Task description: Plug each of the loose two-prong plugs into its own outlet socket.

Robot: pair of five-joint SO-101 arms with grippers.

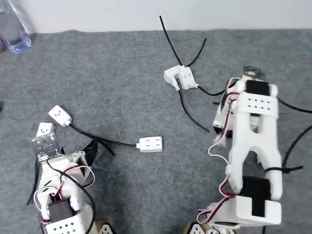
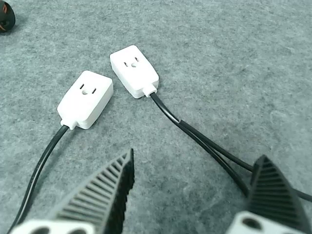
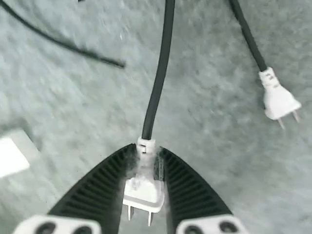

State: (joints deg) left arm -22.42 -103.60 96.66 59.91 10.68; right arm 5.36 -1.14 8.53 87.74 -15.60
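While your right end effector clamps one white two-prong plug, a second white plug lies loose on the grey felt worktop. Your left end effector gapes wide near an empty white box-shaped socket and its twin; the plugging itself seems hardly begun.

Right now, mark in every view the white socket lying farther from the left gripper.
High view: far socket, at the left, midway down.
Left wrist view: far socket, beyond the left gripper.
Right wrist view: held plug and loose plug instead.
Shared landmark: near socket, beside it.
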